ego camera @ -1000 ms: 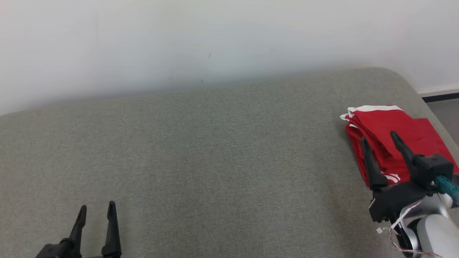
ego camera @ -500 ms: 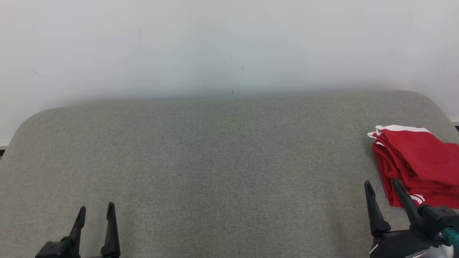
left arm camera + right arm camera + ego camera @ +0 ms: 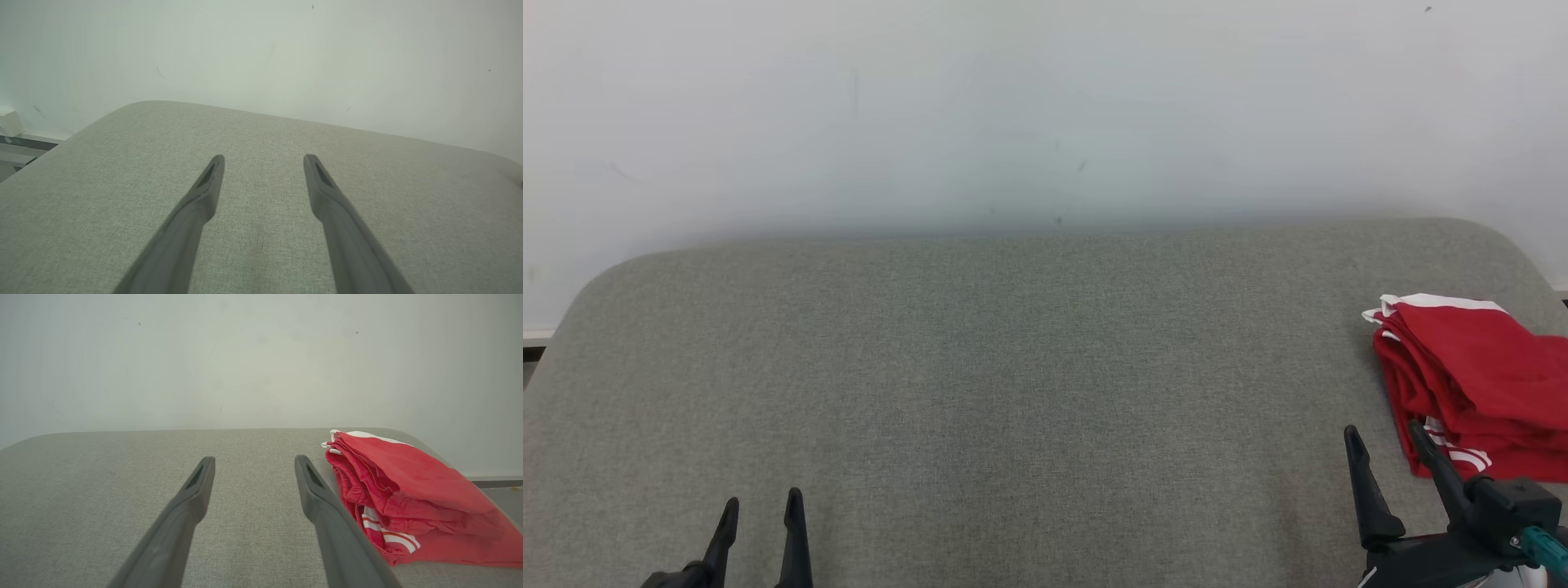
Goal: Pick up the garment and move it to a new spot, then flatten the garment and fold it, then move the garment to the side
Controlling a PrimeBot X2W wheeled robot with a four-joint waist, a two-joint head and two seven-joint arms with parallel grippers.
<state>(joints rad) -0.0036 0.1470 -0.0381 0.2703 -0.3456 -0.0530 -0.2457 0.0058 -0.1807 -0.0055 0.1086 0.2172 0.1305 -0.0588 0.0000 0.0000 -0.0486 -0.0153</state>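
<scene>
My right gripper (image 3: 1383, 430) has backed off the garment (image 3: 1470, 367) into the lower right corner, fingers spread and empty. The left gripper (image 3: 762, 498), lower left, is parted and empty too. I judge the task nearly done. The garment lies folded at the right edge of the pad (image 3: 1013, 367), red with white stripes.

One red garment (image 3: 1474, 384) lies on one grey padded surface (image 3: 1013, 392); two grippers hang over that surface: left gripper (image 3: 761, 498), right gripper (image 3: 1383, 428).

You're looking at coarse, matt grey-green woven cloth covering the couch (image 3: 1013, 392). At its right edge, the garment (image 3: 1478, 367) is smooth red cloth, white-trimmed. The left gripper (image 3: 762, 498) and right gripper (image 3: 1383, 428) have matt dark plastic jaws.
</scene>
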